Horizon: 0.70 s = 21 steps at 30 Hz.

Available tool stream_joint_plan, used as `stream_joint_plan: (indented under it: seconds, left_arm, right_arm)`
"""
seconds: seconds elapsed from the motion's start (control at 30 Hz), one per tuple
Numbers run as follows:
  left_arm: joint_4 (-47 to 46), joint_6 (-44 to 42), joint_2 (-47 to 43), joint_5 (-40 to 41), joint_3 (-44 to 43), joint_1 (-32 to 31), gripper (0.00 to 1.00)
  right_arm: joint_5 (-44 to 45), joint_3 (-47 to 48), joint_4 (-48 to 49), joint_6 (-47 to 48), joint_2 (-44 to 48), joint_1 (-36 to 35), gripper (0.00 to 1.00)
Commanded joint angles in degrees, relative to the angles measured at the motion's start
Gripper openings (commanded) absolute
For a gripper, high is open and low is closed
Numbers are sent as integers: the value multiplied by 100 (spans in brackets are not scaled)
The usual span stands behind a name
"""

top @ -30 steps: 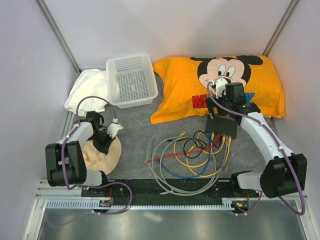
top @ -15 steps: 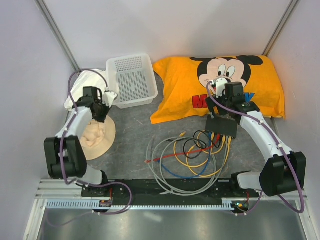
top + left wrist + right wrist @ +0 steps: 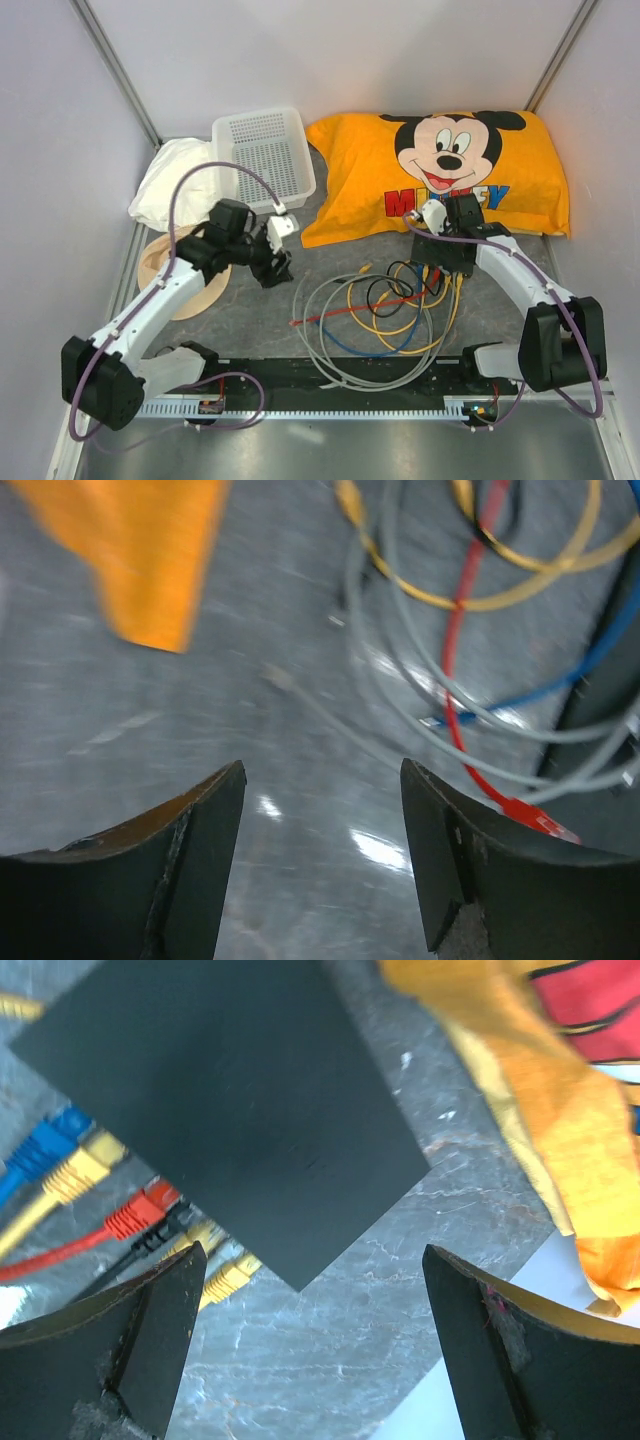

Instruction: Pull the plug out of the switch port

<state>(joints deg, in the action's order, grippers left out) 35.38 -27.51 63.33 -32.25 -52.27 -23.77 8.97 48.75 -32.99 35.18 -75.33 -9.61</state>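
The switch port is a socket in the edge of the flat black box [image 3: 230, 1100], [image 3: 452, 262]; several plugs sit in that edge, among them blue [image 3: 45, 1150], red [image 3: 135, 1215] and yellow [image 3: 228, 1276]. I cannot tell which one is the plug. My right gripper [image 3: 315, 1252], [image 3: 440, 242] hangs open just above the box's near corner, with that corner in view between its fingers. Left of the cable coil [image 3: 380, 320], my left gripper [image 3: 322, 770], [image 3: 275, 266] is open and holds nothing. A loose red cable end [image 3: 530, 815] lies by its right finger.
An orange Mickey pillow [image 3: 440, 170] lies behind the box, its cloth close to my right finger [image 3: 530, 1350]. A white basket [image 3: 262, 158], white cloth [image 3: 175, 180] and tan hat [image 3: 160, 272] are at the left. A black rail [image 3: 330, 375] runs along the front.
My left arm has swung from the hat at the left toward the cable coil, and its jaws have opened. The hat now lies free. My right gripper has shifted nearer over the black box.
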Motion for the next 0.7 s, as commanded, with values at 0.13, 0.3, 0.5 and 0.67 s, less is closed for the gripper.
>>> stream_joint_plan:
  seconds: [0.13, 0.3, 0.5, 0.67]
  left_arm:
    - [-205, -185, 267, -642, 744, -655, 72]
    - [-312, -27, 364, -616, 789, -813, 72]
    - [-171, 0, 399, -546, 490, -858, 72]
    - [-163, 0, 461, -554, 349, -857, 72]
  right_arm:
    - [-27, 284, -49, 525, -456, 55, 98]
    - [-352, 687, -40, 850, -1106, 90, 98]
    - [-537, 1205, -313, 1553, -1783, 126, 98]
    - [-730, 1795, -865, 1650, -2458, 249, 98]
